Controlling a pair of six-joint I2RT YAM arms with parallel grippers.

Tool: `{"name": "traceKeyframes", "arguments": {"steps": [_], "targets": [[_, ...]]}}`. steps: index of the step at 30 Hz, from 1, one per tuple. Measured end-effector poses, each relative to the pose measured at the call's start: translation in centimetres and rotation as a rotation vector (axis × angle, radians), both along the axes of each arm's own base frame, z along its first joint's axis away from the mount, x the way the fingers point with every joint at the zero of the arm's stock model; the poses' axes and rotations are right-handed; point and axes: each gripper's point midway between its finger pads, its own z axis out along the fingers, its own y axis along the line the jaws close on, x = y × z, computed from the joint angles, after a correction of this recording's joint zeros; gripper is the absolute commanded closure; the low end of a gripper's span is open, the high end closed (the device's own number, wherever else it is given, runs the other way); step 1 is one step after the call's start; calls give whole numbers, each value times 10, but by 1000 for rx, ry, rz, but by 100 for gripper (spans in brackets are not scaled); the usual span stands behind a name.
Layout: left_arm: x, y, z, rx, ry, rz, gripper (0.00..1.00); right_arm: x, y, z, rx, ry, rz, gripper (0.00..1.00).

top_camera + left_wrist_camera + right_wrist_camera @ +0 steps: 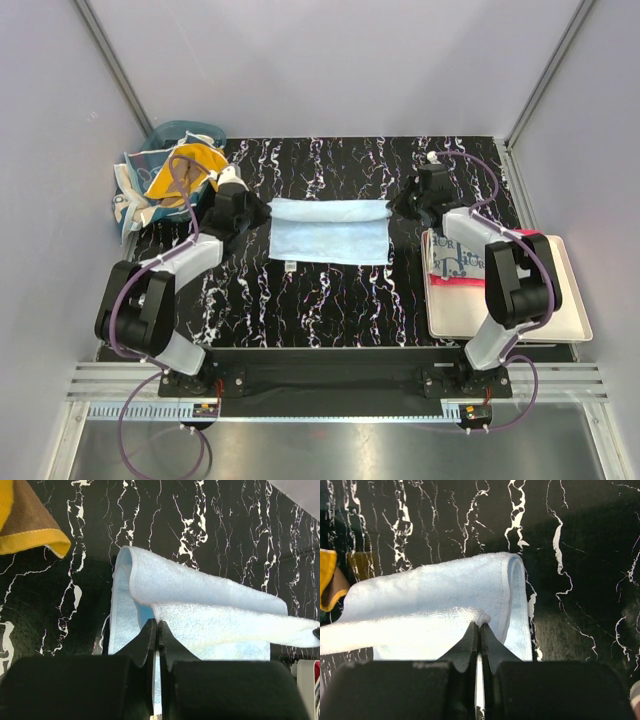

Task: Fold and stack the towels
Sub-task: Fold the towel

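Left fingers [147, 642], right fingers [469, 641] pinch one blue towel [330, 232]; one tray [568, 305].

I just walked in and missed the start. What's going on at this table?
Two robot arms are folding a blue towel in the middle of the table. The left gripper and right gripper are each shut on one end of its top layer, which is doubled over the bottom layer. A yellow towel sits in the basket on the left. Folded towels already lie on the tray on the right.
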Motion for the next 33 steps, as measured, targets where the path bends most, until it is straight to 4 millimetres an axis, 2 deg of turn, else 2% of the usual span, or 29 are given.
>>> {"name": "traceKeyframes", "arguments": {"steps": [3,7,15,27,33], "targets": [[-3,2,4,4,-8,12,100,-6,0,9,5,-18,4,100],[-10,6,0,9,6,21,100,-13,0,13,8,-27,5,100],[-23,8,-12,16,37,18,100,-33,-1,-3,7,12,7,100],[-33,10,-14,11,41,17,100,-51,0,-6,21,4,11,100],[-41,10,-26,13,63,12,99,-59,2,-17,24,17,15,100]]}}
